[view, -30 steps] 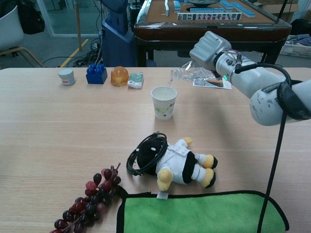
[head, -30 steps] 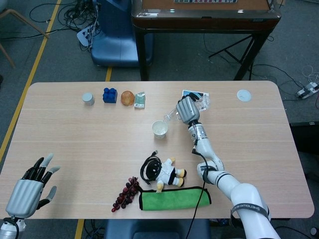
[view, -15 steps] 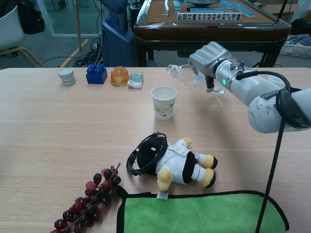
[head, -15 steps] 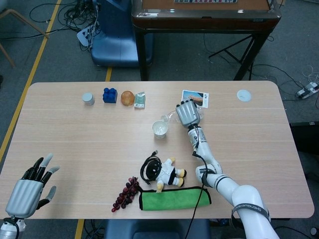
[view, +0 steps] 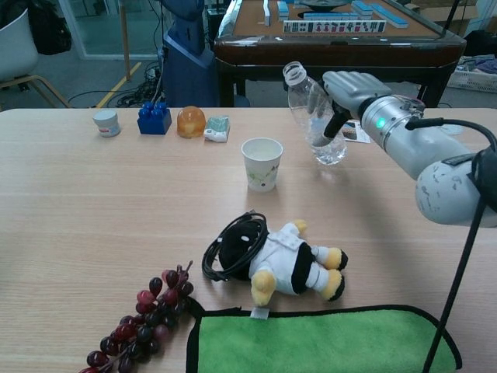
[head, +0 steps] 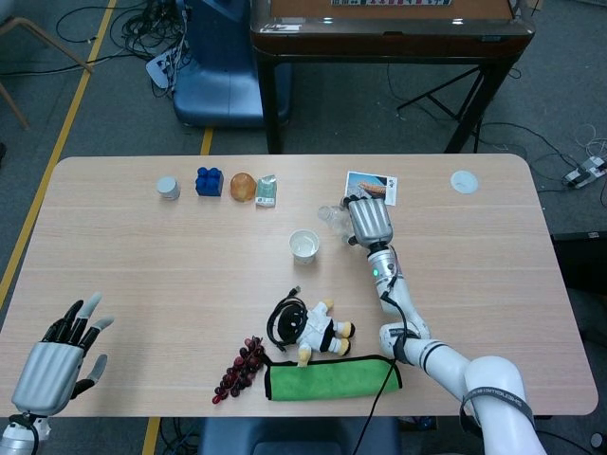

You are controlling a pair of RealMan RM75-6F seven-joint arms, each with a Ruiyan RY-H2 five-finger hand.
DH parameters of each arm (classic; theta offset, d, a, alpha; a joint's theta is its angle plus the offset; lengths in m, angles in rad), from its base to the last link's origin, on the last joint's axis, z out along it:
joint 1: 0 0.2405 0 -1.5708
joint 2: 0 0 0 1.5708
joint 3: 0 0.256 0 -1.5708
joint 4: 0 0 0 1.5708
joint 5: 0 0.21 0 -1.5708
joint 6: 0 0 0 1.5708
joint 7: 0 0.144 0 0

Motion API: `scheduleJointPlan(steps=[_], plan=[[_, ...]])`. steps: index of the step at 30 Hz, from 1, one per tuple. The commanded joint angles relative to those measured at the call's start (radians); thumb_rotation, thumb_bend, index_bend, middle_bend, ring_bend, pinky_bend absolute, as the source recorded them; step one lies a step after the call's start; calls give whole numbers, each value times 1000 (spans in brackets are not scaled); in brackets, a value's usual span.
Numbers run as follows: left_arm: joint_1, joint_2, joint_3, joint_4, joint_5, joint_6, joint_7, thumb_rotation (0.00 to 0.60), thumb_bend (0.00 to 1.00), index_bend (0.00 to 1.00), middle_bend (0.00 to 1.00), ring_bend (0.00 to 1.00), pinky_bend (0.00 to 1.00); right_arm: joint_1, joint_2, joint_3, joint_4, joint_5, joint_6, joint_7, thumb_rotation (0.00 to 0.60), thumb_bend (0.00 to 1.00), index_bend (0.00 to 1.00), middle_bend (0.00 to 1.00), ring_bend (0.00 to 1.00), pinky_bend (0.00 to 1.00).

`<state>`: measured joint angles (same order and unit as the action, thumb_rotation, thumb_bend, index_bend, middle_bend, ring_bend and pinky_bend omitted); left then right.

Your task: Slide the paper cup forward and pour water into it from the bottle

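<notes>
While the bottle (view: 314, 116) is gripped by the right hand (view: 353, 89), it is held nearly upright, tilted slightly with its uncapped mouth leaning toward the paper cup (view: 262, 163). Its base is seen just above or on the table (view: 93, 217); which of the two cannot be told. The bottle is positioned just to the right of the paper cup, apart from it, and a little water is visible in its lower part. The paper cup is stood upright near the middle of the table, open end up.

Behind the paper cup and to its left, a small packet (view: 217, 128), an orange ball-like object (view: 191, 122), a blue brick (view: 154, 119) and a small white jar (view: 106, 122) are ranged in a row. In front of the paper cup a plush toy (view: 279, 264) is laid on its side, with a bunch of dark grapes (view: 144, 322) and a green cloth (view: 318, 342) nearer still. Far to the left of the paper cup, at the near table edge, the left hand (head: 57, 355) is held with nothing in it and its fingers spread.
</notes>
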<state>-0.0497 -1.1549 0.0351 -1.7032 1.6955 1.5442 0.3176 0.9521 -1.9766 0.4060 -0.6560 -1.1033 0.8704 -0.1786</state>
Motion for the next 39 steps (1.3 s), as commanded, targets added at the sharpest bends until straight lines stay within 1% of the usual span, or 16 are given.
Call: scheduleJointPlan(steps=[1,7,12,16,20,25,29,31,34,39], plan=[[-1,-1,-1,1,-3,-2,1,600,357,251,35,42,228,-59,45,2,-90,2,30,71,600,192,608,630,468,507],[-2,-6,0,3,-6,-9,10,600,358,252,35,42,229,-140,100,-16,-207,-2,44,192,600,184,608,630,468,507],[-3,-9,-1,6,-10,-11,13,600,358,253,36,42,229,-194,134,-50,-267,-36,57,289,600,160,608,628,468,507],[-2,-10,-4,7,-13,-9,7,600,358,253,36,42,228,-227,153,-66,-305,-50,58,365,600,141,608,615,468,507],[-3,-14,-3,12,-1,1,-9,600,358,255,38,43,234,-253,165,-80,-325,-62,60,422,600,122,608,604,467,508],[-2,-18,-3,23,11,13,-29,600,358,263,38,43,244,-267,175,-98,-320,-75,44,463,600,109,608,592,459,507],[-4,-18,-3,26,7,8,-27,600,358,265,38,43,244,-269,185,-108,-318,-81,22,476,600,68,600,550,424,505],[-4,-18,-3,27,7,7,-27,600,358,266,38,43,244,-268,189,-111,-318,-84,11,484,600,38,571,516,390,492],[-4,-18,-3,27,8,8,-28,600,358,266,39,43,244,-265,198,-116,-322,-92,-4,496,600,3,494,442,329,449],[-5,-20,-4,32,10,10,-31,600,358,269,42,44,244,-263,224,-130,-337,-101,-40,511,600,0,302,280,198,351]])
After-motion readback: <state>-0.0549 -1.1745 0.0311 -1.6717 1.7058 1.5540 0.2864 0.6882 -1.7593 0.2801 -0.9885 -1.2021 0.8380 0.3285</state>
